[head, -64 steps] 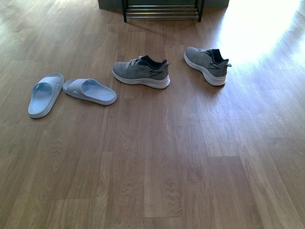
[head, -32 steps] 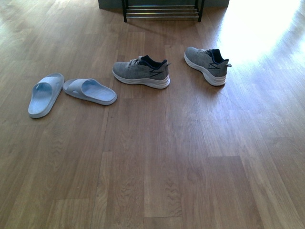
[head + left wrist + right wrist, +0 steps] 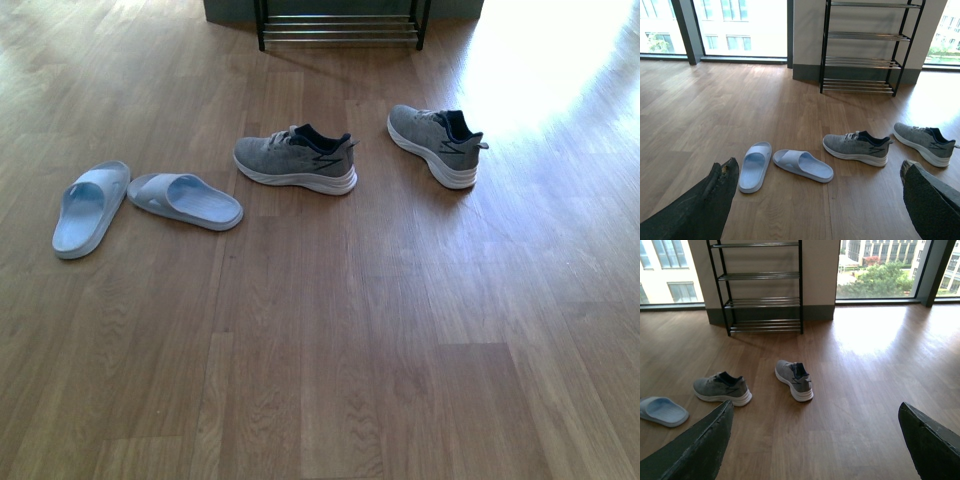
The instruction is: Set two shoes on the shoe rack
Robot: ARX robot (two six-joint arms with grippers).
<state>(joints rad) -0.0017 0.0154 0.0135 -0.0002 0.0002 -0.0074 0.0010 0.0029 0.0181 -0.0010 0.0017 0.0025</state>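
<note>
My left gripper [image 3: 817, 165], right gripper [image 3: 815, 406] — wide, empty.
Grey knit white-soled sneaker [image 3: 295, 163] looks light, soft — I'd pinch its dark collar [image 3: 322, 136].

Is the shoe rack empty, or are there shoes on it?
Empty. The shoe rack shows only bare rods on all four tiers, and the sneakers and sandals sit on the floor.

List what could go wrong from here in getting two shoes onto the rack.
The rack has thin rod shelves with gaps; a shoe set down crooked may tip or slip through.
The two sandals lie close together at an angle; gripping one may nudge the other.
The two sneakers point different ways, so each likely needs its own grasp angle.
</note>
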